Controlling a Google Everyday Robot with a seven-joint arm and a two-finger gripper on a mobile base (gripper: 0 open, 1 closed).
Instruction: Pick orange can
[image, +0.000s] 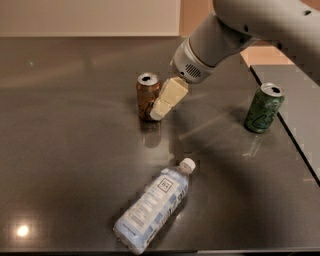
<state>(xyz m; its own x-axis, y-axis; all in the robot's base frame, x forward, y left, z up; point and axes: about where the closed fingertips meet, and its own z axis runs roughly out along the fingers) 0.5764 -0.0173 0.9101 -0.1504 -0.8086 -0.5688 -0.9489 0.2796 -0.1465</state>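
We see the orange can (146, 100) upright on the dark tabletop (65, 145), our claw (159, 112) angled down just beside it, on the green can (263, 107) side, spread or closed, we can't tell

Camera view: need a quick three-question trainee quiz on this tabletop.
1. True or false: the clear plastic water bottle with a white cap lies on its side.
2. The cream gripper sits right beside: A) the small orange-brown aluminium can; B) the green aluminium can; C) the bottle.
3. Fill in: the can farthest right on the dark table is ___.
Key: 1 true; 2 A; 3 green.
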